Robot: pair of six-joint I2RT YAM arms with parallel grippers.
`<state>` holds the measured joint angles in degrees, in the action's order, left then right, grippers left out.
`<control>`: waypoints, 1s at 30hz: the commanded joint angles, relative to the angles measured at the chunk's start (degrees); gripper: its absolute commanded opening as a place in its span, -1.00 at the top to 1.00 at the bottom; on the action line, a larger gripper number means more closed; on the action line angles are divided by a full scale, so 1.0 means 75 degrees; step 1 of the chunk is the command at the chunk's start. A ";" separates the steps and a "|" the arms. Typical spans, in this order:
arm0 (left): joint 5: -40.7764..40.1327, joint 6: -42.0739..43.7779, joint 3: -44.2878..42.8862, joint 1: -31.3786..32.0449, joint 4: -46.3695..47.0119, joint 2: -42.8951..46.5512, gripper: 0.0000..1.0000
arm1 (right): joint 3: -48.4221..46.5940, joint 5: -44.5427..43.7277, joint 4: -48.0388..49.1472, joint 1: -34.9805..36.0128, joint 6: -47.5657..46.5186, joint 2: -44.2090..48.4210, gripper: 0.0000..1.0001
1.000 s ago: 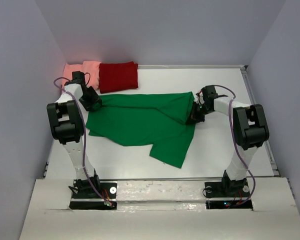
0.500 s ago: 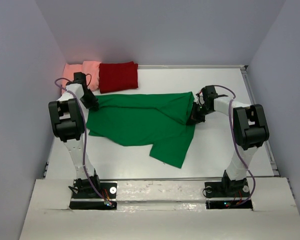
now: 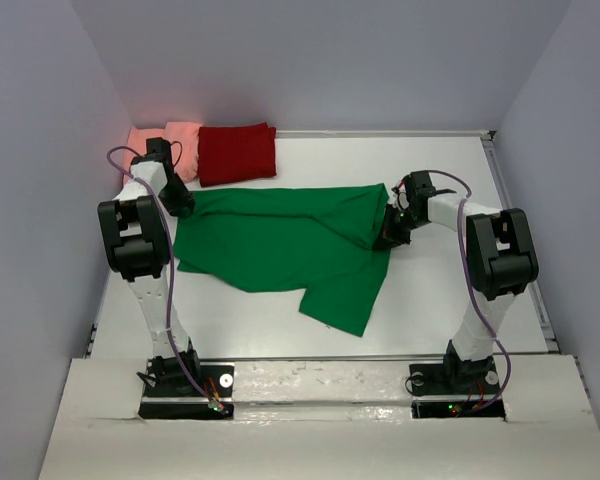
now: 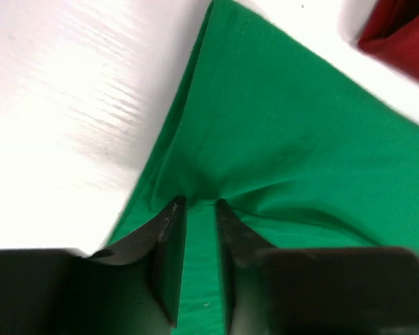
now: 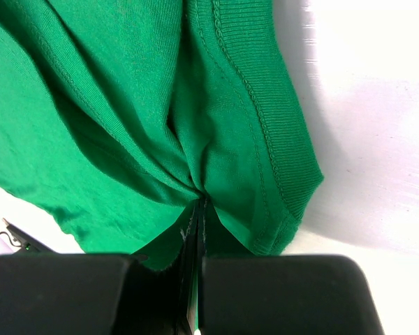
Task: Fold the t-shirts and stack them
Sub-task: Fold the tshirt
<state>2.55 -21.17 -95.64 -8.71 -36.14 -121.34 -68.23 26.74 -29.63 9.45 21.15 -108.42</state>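
The bright green t-shirt lies spread across the middle of the table, with one flap hanging toward the near edge. My left gripper is over its far left corner. In the left wrist view its fingers stand narrowly apart over puckered green fabric, with the gripper not clamped. My right gripper is at the shirt's right end. In the right wrist view it is shut on a bunched fold of the green shirt beside a ribbed hem. The folded dark red shirt and the folded salmon-pink shirt lie at the far left.
White table with a raised rim on the right side and grey walls all round. The dark red shirt's corner also shows in the left wrist view. Bare tabletop lies to the right of the green shirt and along the near edge.
My left gripper has shifted a little toward the far left, along the green shirt's corner. The right gripper and the shirt have not visibly moved.
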 commanded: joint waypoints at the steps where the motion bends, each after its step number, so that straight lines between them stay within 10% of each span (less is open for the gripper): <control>1: -0.0257 0.0186 -0.0292 -0.0022 -0.0349 0.0147 0.13 | -0.0243 -0.0062 -0.0046 0.0052 -0.0124 -0.0005 1.00; 30: -0.0257 0.0068 0.0107 -0.0186 -0.0408 0.0429 -0.12 | -0.0231 0.0044 0.0013 0.0052 -0.0148 -0.0005 1.00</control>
<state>1.45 -20.91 -94.13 -9.08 -37.74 -121.21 -68.23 26.79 -29.61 9.45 20.88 -108.42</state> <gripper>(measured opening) 0.564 0.011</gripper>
